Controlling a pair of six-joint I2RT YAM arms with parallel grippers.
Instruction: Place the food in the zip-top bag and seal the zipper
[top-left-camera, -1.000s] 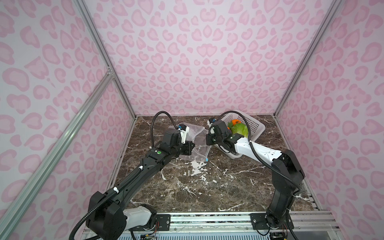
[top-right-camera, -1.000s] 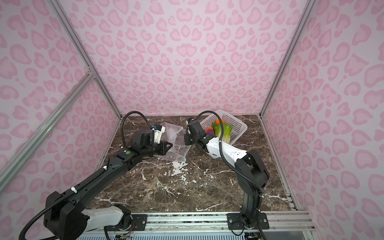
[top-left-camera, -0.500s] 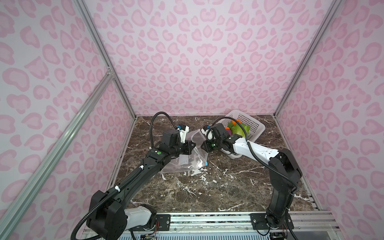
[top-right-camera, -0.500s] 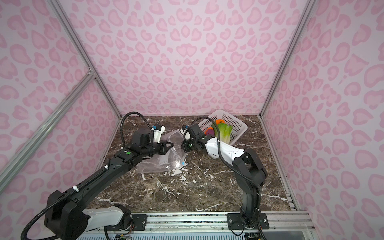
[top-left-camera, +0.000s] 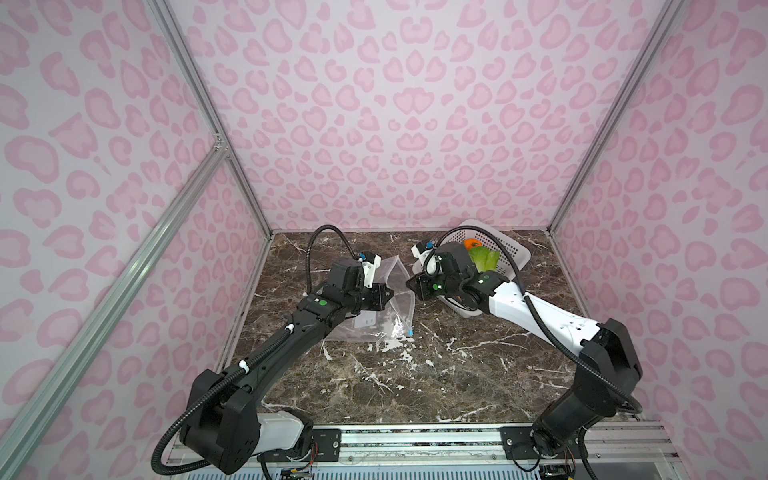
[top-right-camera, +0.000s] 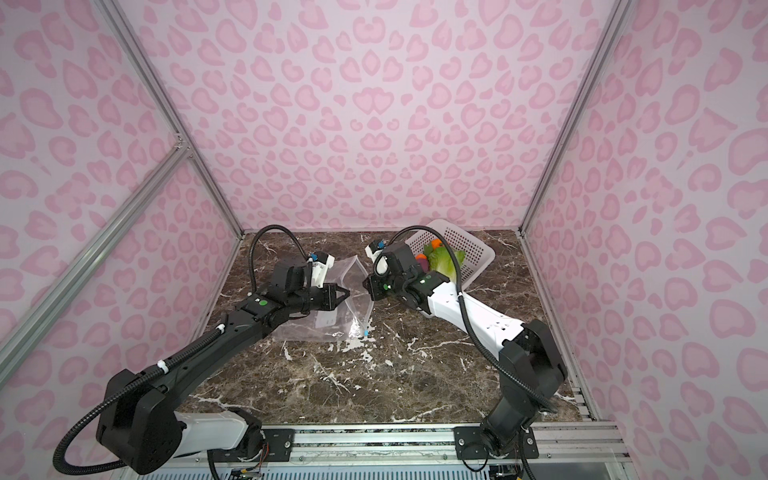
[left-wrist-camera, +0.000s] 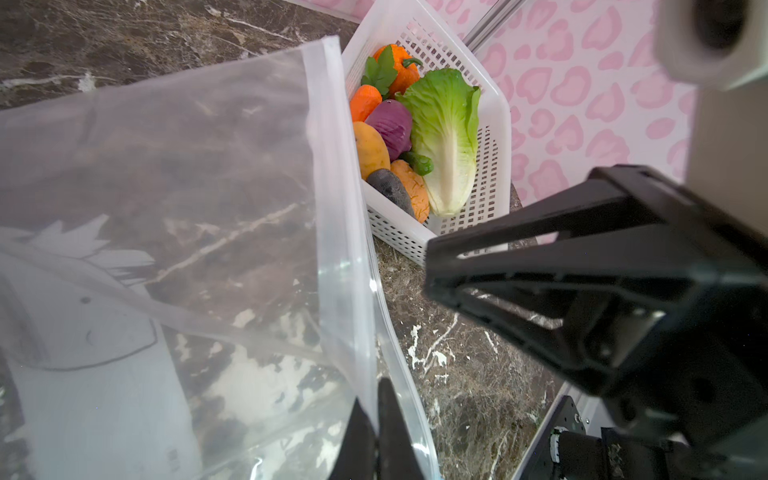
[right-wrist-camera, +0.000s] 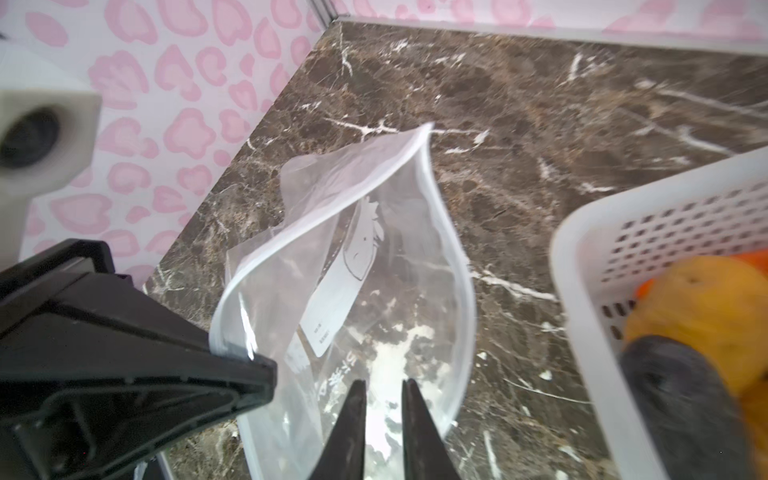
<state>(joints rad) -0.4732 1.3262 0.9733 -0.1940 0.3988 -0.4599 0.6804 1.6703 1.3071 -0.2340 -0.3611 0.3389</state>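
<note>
Two arms reaching inward, left end effector (left-wrist-camera: 376, 409) pinching one zip-top bag (left-wrist-camera: 208, 187), right end effector (right-wrist-camera: 383, 395) slightly spread, seven toy vegetables (left-wrist-camera: 444, 141) in one basket (left-wrist-camera: 399, 233)

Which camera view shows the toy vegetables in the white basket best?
The left wrist view: the food lies unobstructed in the basket, every piece distinct. In both top views the right arm hides most of it, leaving only a few coloured bits. The right wrist view catches just blurred, cropped yellow-orange and dark pieces.
</note>
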